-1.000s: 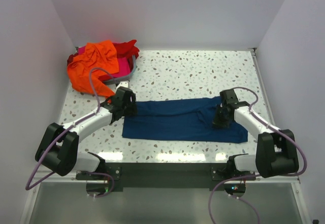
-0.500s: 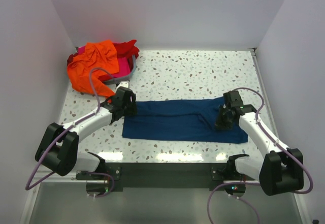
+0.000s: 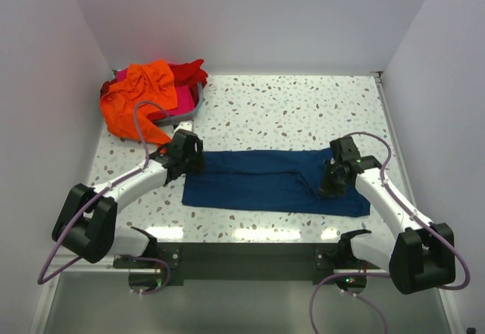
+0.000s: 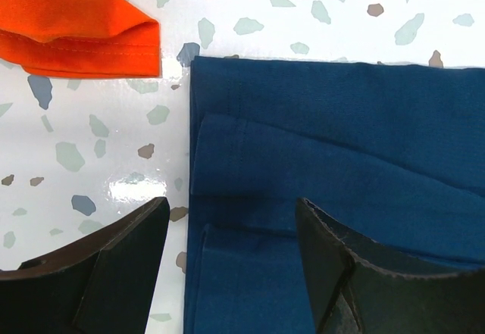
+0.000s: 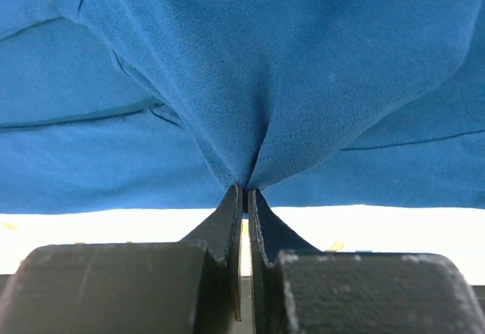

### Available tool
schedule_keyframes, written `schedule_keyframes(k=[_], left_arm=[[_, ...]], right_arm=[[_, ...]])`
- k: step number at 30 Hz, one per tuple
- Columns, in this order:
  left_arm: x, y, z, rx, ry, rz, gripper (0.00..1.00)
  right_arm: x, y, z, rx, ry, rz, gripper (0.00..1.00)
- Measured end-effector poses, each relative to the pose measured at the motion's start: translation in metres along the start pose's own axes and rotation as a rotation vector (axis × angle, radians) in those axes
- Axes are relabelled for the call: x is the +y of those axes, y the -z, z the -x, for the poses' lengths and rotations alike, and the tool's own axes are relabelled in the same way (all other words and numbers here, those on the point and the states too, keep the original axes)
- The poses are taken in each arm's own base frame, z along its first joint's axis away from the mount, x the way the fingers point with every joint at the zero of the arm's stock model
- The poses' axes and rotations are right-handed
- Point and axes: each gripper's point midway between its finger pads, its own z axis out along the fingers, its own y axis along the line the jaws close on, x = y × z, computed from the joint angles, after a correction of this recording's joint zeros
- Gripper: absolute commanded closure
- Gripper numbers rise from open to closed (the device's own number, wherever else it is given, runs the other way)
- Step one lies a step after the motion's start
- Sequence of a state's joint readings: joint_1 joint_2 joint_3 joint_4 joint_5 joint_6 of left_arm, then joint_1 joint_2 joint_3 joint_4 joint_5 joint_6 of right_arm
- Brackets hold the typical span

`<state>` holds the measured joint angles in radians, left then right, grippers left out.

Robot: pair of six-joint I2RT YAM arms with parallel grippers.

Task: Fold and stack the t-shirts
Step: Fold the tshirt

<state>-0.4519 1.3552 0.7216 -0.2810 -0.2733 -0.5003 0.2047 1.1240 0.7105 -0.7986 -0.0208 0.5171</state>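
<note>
- My right gripper (image 5: 244,191) is pinched shut on a pleat of the navy t-shirt (image 3: 265,181), a folded band across the centre of the top view.
- My left gripper (image 4: 229,211) hangs spread over the band's left edge, gripping nothing.
- Folding is mid-way, I judge; next the left must close on that edge before I carry cloth across.
</note>
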Motion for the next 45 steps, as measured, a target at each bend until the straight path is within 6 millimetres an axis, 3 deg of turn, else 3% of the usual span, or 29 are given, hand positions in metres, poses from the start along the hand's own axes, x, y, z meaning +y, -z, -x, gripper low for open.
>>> schedule_keyframes(k=[2, 7, 13, 19, 28, 40, 45], left_arm=[[0.0, 0.0, 0.0, 0.001, -0.004, 0.0, 0.28], [0.001, 0.0, -0.001, 0.003, -0.014, 0.002, 0.28], [-0.002, 0.0, 0.008, -0.009, -0.015, 0.006, 0.28], [-0.002, -0.012, 0.016, -0.005, -0.026, 0.044, 0.31], [0.006, -0.038, -0.007, 0.075, -0.059, 0.113, 0.44], [0.008, -0.04, 0.002, 0.045, -0.055, 0.135, 0.44], [0.006, -0.039, 0.008, 0.031, -0.051, 0.133, 0.56]], right_arm=[[0.001, -0.002, 0.0, 0.012, 0.004, -0.005, 1.0], [0.002, -0.009, 0.0, 0.043, 0.008, -0.021, 0.78], [0.008, -0.012, 0.003, 0.045, 0.006, 0.001, 0.71], [0.012, -0.013, 0.006, 0.034, 0.007, 0.017, 0.69], [0.016, -0.015, 0.006, 0.034, 0.009, 0.042, 0.69], [0.015, -0.019, 0.0, 0.046, 0.011, 0.048, 0.68], [0.014, -0.019, 0.0, 0.048, 0.011, 0.048, 0.68]])
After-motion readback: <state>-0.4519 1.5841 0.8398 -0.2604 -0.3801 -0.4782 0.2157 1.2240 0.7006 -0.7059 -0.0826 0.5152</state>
